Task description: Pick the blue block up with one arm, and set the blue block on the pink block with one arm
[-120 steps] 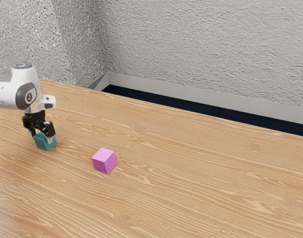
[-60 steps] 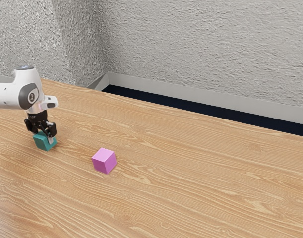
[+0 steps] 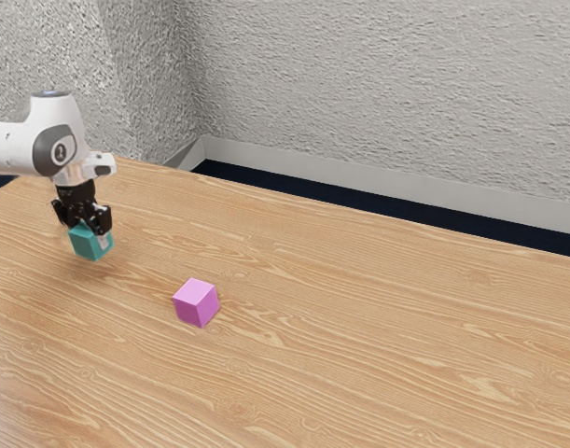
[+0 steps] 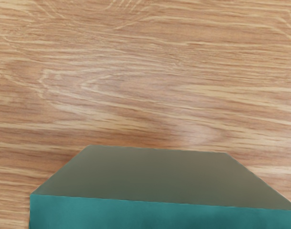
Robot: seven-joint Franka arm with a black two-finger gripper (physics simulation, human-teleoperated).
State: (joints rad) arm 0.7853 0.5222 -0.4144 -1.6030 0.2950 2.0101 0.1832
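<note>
Wood-grain table (image 3: 359,308) across the middle and bottom of the exterior frame, running from lower left up to the right edge. Behind it, along the top, rough grey wall (image 3: 378,84), folding into a corner at upper left. Between table and wall, dark floor (image 3: 406,207) as a thin slanting band edged by pale skirting (image 3: 359,173).

At upper left, white arm (image 3: 28,147) coming in from the frame's left edge, round joint cap facing the camera, wrist bent down. Just beneath, black gripper (image 3: 87,227) aimed at the table, fingers drawn in and pinching the blue block (image 3: 90,247) from two sides, gripping its upper part. Blue block teal in tone, at far left of the frame about mid-height, hanging clear of the wood, faint soft shadow on the grain just below it.

Pink block (image 3: 195,302) flat on the table, left of centre and lower in the frame, one edge turned toward the camera. Well apart from the blue block, down and to the right of it; touching neither gripper nor blue block.

Seen from the wrist: blue block (image 4: 155,191) large and close under the hand, one teal face and one duller olive-grey face showing. Beyond it, table (image 4: 145,71) with long wavy grain lines.
</note>
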